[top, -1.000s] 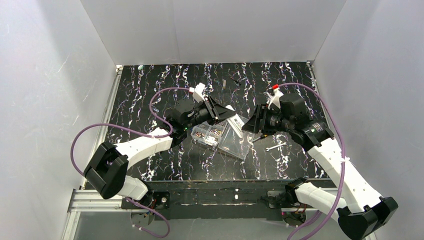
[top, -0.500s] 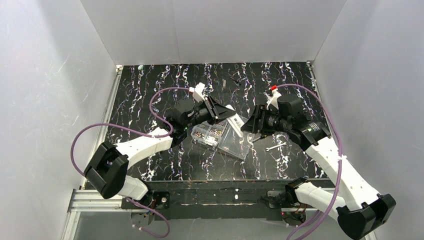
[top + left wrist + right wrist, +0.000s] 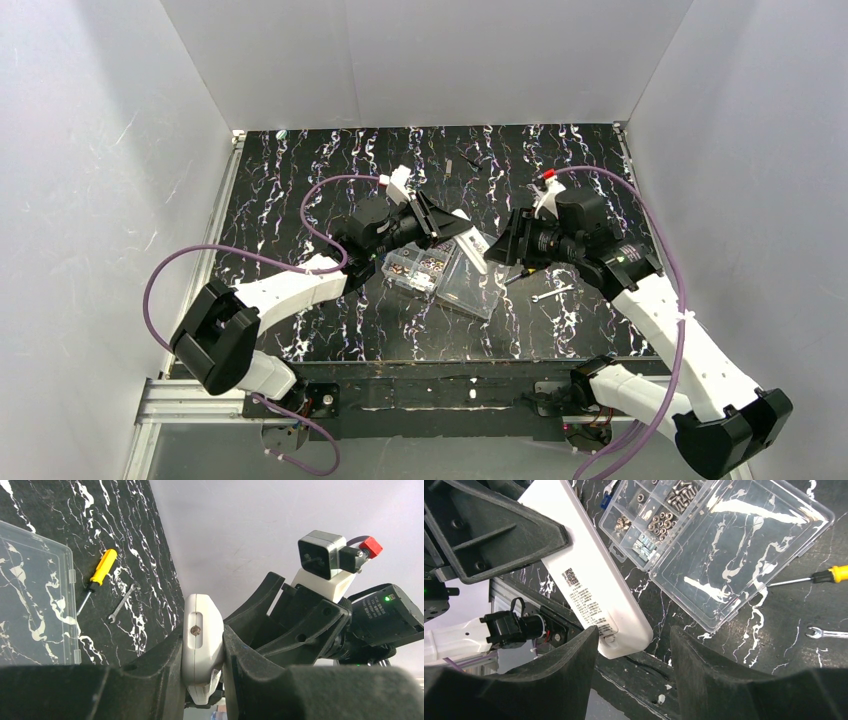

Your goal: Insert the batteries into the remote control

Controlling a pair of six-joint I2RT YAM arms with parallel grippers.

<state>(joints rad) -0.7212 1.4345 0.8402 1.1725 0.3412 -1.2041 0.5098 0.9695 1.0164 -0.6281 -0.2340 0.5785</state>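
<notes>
I'm working over a black table [image 3: 300,180] veined with white like marble. On it, just toward 6 o'clock of centre, sits the clear organiser box [image 3: 734,555], hard glossy plastic. Its lid lies open flat and its small compartments hold metal screws and nuts. My left gripper [image 3: 202,635] is clenched on the remote control [image 3: 589,585], a slim, smooth white bar with rounded ends and a printed label. It holds the bar off the table above the box, with the free end pointing toward 4 o'clock in the top view. My right gripper [image 3: 634,640] is released, its matte black jaws standing either side of that free end; I cannot tell whether they touch it. I judge this the early step of getting the battery cover off, and I can see no batteries. The next move calls for a square, gentle pinch on slippery plastic while the left holds firm. At 3 o'clock of the box lie a yellow-handled screwdriver [image 3: 809,578] and a small steel wrench [image 3: 826,633].
</notes>
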